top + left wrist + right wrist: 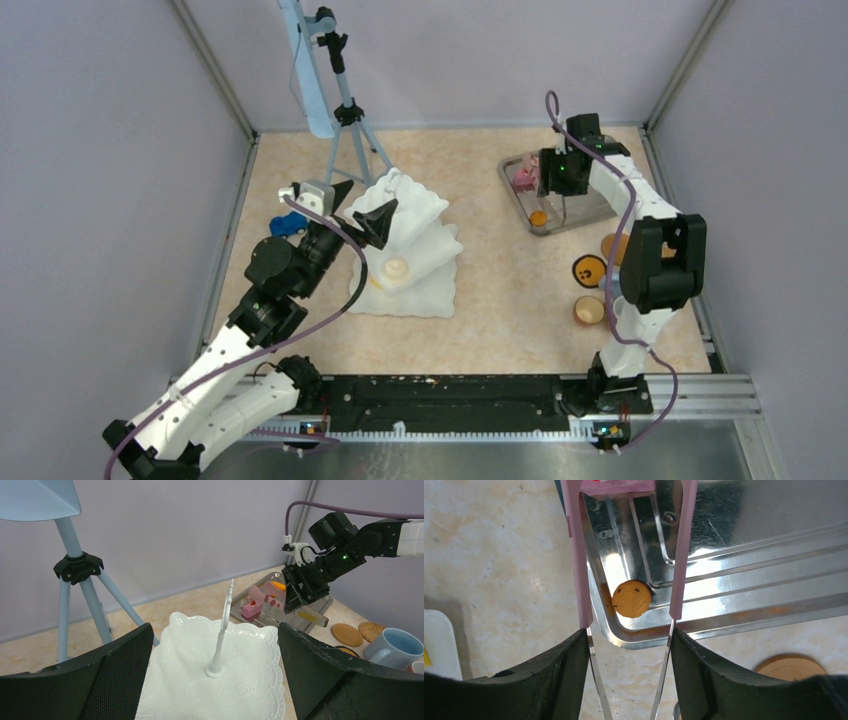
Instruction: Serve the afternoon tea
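A white tiered serving stand (pixel 405 240) stands mid-table, with a cream pastry (pixel 395 270) on its middle tier. My left gripper (pixel 360 208) hovers open over the top plate (pixel 240 655), its jaws wide either side of the centre post and holding nothing. At the back right, my right gripper (pixel 552 180) is shut on the pink tongs (pixel 579 555) over a metal tray (pixel 590 215). An orange round pastry (pixel 631 599) lies in the tray's corner between the tong arms. A pink cake slice (pixel 251 609) sits in the tray at the back left.
A blue tripod (pixel 345 110) stands behind the stand and a blue toy car (pixel 288 224) lies left of it. Round coasters (pixel 615 245) and a mug (pixel 588 310) sit beside the right arm. Purple walls enclose the table.
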Controlling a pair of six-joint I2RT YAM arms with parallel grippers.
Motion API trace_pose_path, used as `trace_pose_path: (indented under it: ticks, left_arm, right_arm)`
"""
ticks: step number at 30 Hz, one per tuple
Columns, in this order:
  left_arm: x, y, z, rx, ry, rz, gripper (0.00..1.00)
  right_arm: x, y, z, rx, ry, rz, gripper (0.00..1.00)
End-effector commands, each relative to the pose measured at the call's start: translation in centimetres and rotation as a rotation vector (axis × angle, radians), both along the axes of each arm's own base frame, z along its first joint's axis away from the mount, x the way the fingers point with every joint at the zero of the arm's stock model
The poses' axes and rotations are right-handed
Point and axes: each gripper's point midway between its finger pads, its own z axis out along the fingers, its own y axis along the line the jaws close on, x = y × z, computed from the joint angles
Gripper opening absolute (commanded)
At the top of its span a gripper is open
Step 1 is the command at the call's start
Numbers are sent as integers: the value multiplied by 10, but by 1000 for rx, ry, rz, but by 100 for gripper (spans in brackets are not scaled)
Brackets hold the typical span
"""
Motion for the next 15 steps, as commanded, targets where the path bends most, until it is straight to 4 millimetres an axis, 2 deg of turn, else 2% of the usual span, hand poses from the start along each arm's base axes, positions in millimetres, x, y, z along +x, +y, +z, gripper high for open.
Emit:
trace_pose_path:
  ticks: [1,15]
  left_arm:
    - [-4,-2,16,-44,-36,-26,99]
    - [-3,-6,13,-41,-27,-41,99]
  right_arm:
    - [8,-3,13,-25,-37,58,59]
    - [-1,8,-11,-32,1,76,60]
